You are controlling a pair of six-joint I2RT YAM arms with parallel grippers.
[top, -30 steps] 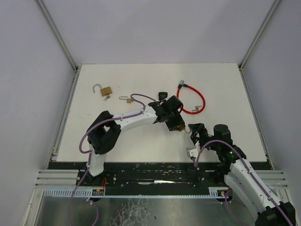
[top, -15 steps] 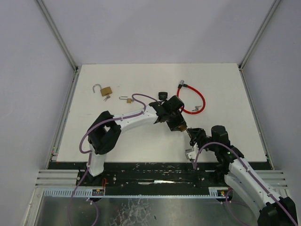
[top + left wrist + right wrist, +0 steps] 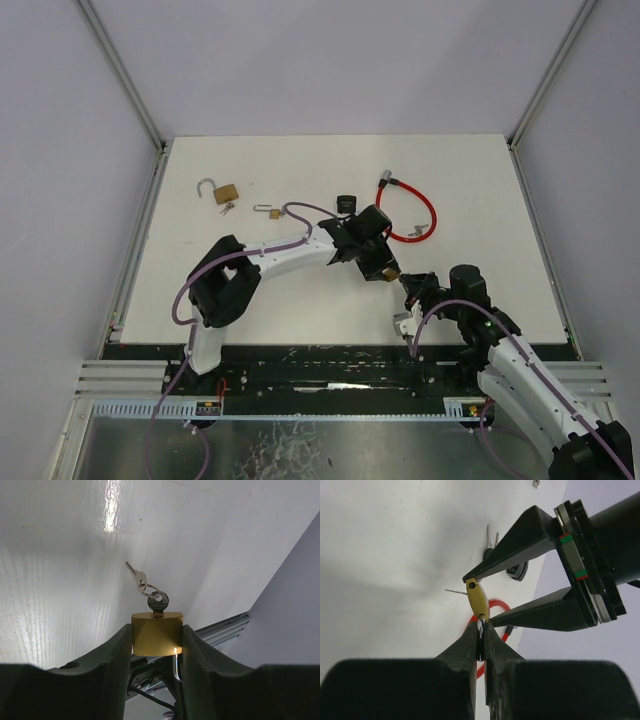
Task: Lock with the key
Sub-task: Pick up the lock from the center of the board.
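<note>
we see a brass-yellow padlock (image 3: 157, 633) with a silver key (image 3: 158, 602) on a silver ring. the left gripper (image 3: 386, 268) is matte black, and so is the right gripper (image 3: 481, 629). the table (image 3: 300, 160) is plain glossy white. the cable lock (image 3: 430, 205) is red. the spare padlock (image 3: 226, 193) is brass with a silver shackle, and the small padlock (image 3: 275, 212) is brass too. the arms (image 3: 290, 252) are white with black joints, and their cables (image 3: 200, 275) are purple.

Three brass padlocks show: the open padlock (image 3: 226, 193), the small padlock (image 3: 273, 212) and the held padlock (image 3: 156, 633). There is one red cable lock (image 3: 410, 208) and one small black item (image 3: 346, 203).
</note>
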